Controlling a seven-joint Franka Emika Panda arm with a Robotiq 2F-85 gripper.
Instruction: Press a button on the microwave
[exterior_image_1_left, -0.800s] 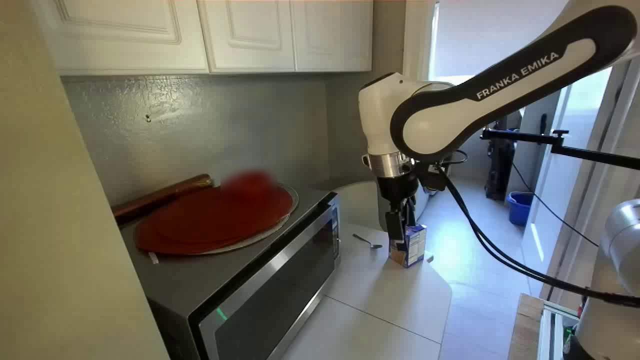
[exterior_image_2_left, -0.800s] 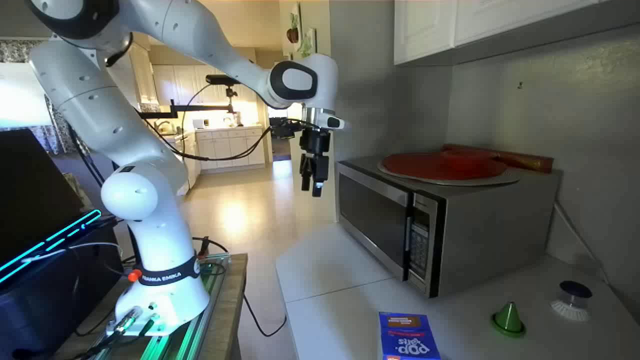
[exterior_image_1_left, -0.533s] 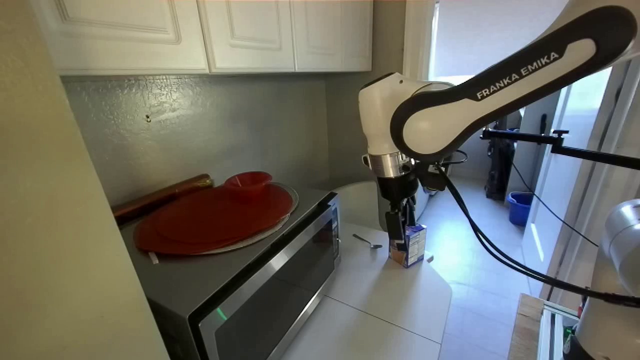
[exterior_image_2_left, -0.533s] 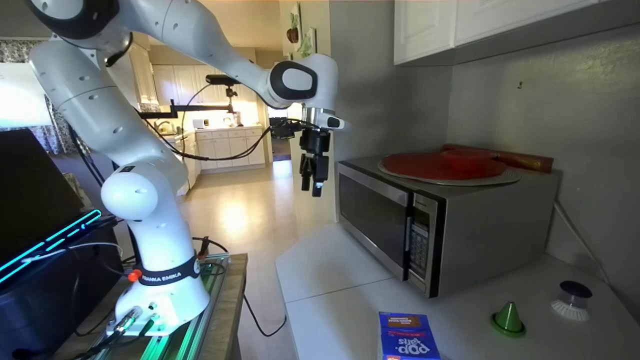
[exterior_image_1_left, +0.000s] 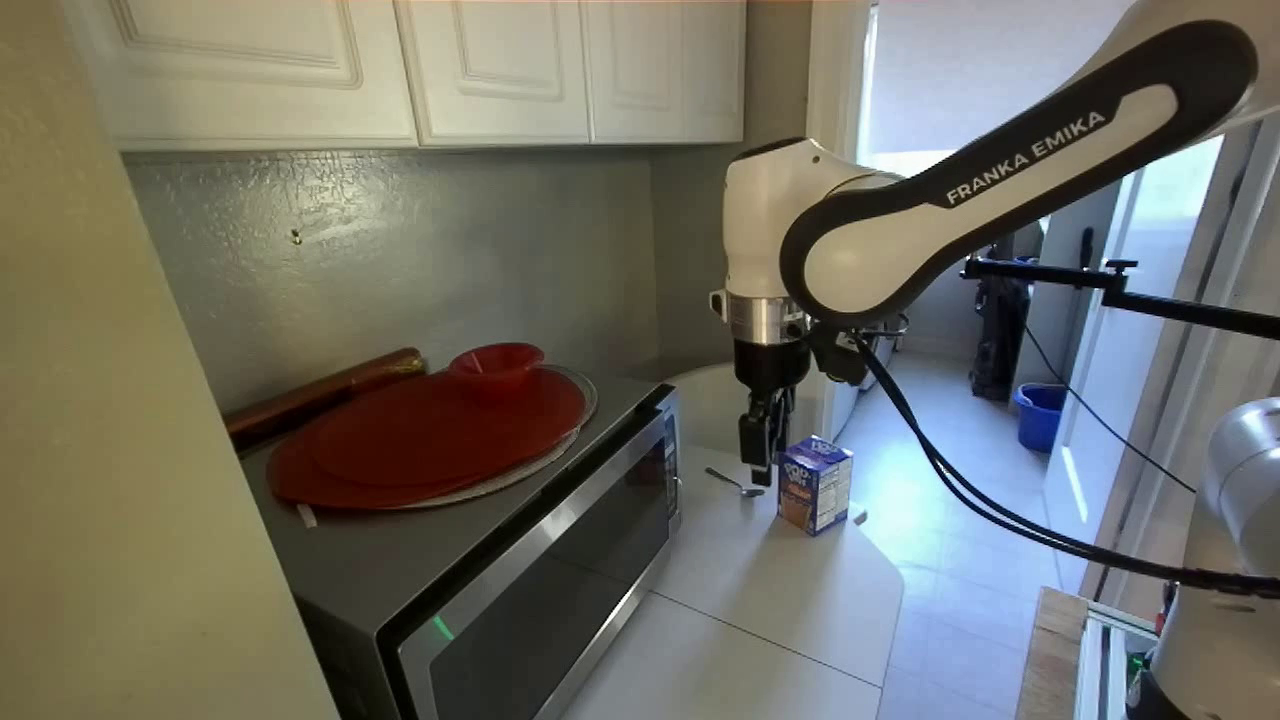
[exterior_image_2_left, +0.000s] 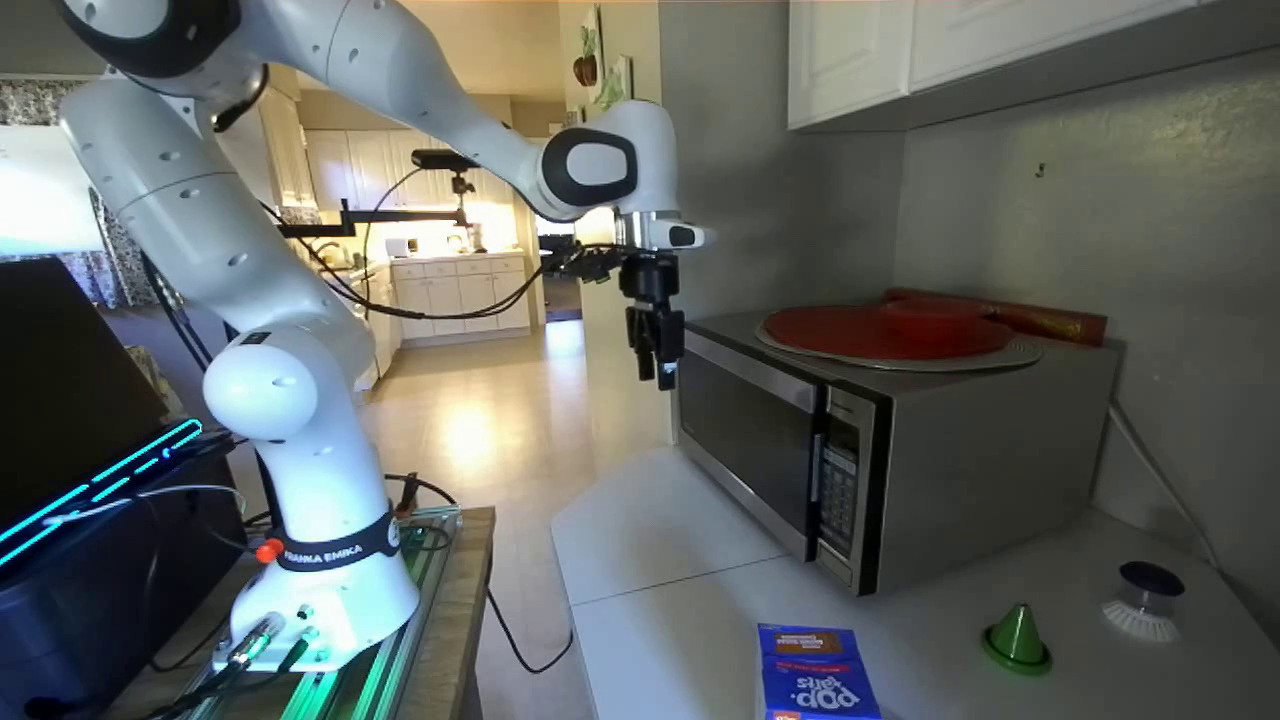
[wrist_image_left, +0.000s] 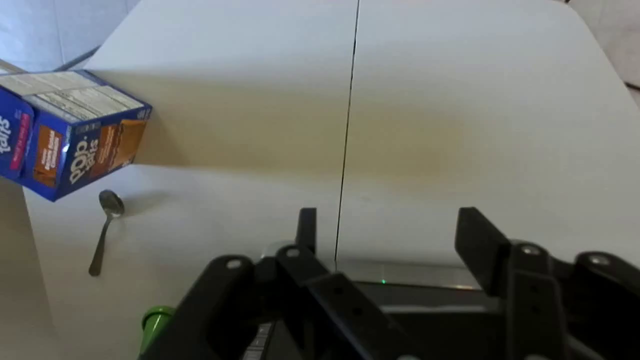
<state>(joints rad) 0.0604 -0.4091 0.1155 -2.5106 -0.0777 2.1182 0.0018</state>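
Gripper (wrist_image_left: 387, 227) hangs above the counter (exterior_image_1_left: 750, 630) near the microwave (exterior_image_2_left: 940, 470) — fingers (wrist_image_left: 478, 245) wide apart, gripping nothing — spoon (wrist_image_left: 110, 206) lying near the box (exterior_image_1_left: 815, 485).

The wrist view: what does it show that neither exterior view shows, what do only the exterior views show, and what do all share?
Only the wrist view shows the gripper from above, plainly wide open, with the spoon and the partly hidden green cone in one picture.

Only the exterior views show the red bowl and red plate on top of the microwave, the white cupboards and the robot arm.

All show the blue box, counter, gripper and at least part of the microwave.
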